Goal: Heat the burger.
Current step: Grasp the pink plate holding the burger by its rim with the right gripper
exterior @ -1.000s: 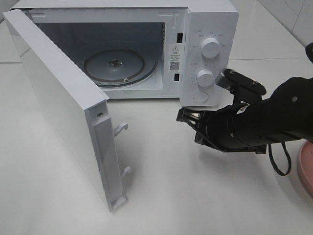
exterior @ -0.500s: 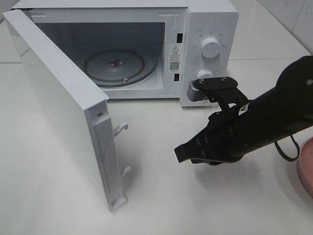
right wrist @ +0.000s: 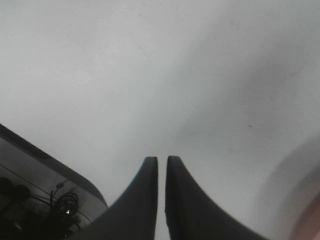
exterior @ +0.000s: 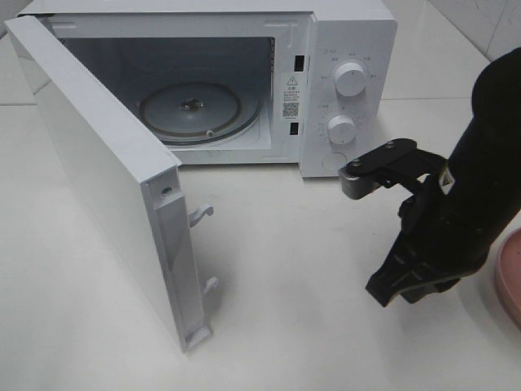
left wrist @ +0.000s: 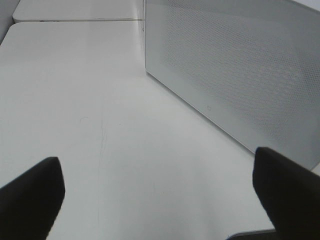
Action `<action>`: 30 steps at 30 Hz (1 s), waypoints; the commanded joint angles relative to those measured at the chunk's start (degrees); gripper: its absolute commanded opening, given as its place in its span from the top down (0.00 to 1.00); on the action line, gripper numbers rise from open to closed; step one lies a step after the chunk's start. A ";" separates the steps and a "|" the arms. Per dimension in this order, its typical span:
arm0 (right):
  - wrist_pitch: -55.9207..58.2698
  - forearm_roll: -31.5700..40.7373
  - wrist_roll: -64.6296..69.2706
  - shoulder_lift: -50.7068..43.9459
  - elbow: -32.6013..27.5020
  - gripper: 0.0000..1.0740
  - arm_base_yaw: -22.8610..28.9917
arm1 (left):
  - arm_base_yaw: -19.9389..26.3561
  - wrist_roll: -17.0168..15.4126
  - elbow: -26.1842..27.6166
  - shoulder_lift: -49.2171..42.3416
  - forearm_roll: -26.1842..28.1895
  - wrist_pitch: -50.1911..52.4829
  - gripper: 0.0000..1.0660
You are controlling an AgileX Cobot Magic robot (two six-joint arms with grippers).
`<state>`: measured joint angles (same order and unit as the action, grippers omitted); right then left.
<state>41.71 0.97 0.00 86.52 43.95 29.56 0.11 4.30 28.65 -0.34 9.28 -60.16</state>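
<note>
White tabletop (exterior: 309, 326), far edge: microwave (exterior: 350, 32), door (exterior: 98, 179) swung wide, glass turntable (exterior: 191, 110) bare. Burger: not in view; I see only a pink plate (exterior: 511, 277) rim at the right edge. I'd expect it to be light, soft, layered and prone to shearing, so best cupped low around the bun, gently. Right fingers (right wrist: 145, 200): all but closed, thin slit between, empty, near that plate. Left fingers (left wrist: 35, 195): wide apart, empty, outside the door, which I judge blocks that side's approach.

Glossy white tabletop (exterior: 269, 326) under soft, even light, with a thin seam (exterior: 431, 99) across the far part and a pale tiled wall (exterior: 480, 24) behind the far right corner.
</note>
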 commanded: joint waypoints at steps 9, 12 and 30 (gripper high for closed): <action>6.47 -7.51 4.18 -8.59 0.46 0.68 -9.57 | 0.06 -0.06 -0.11 -1.38 0.00 0.74 0.12; 7.33 -9.68 5.84 -10.66 0.46 0.50 -12.20 | 0.06 -0.06 -0.11 -1.38 0.00 0.74 0.12; -1.72 -11.52 8.14 -11.57 -8.71 0.16 -21.14 | 0.06 -0.06 -0.11 -1.38 0.00 0.74 0.12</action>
<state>42.00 -10.54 7.33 74.77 36.33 9.11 0.11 4.30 28.65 -0.34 9.28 -60.16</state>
